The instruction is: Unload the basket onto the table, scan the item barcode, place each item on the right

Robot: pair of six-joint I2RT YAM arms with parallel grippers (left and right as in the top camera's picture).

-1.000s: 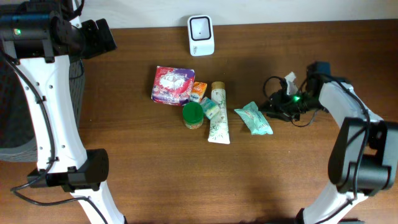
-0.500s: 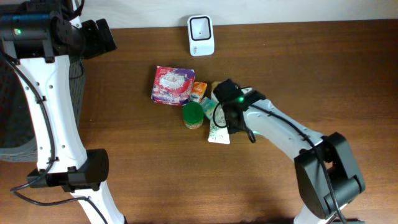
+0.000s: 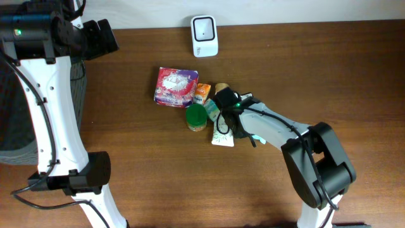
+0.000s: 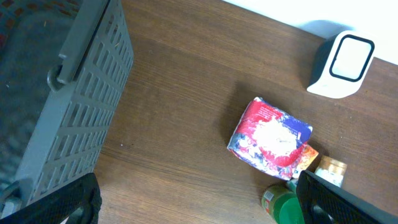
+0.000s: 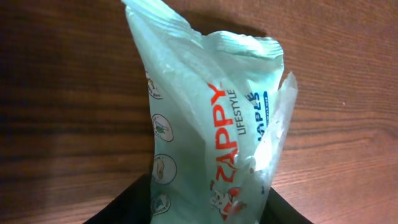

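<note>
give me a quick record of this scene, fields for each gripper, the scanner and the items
left gripper: open, empty, by basket
right gripper: shut on wipes pack
scanner: at the far edge, apart from the items
loose items: red packet, orange box, jar, tube
scan: pack not yet at scanner

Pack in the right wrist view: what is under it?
Only bare table shows around the pack. Whatever lies directly beneath it is covered by the pack itself.
</note>
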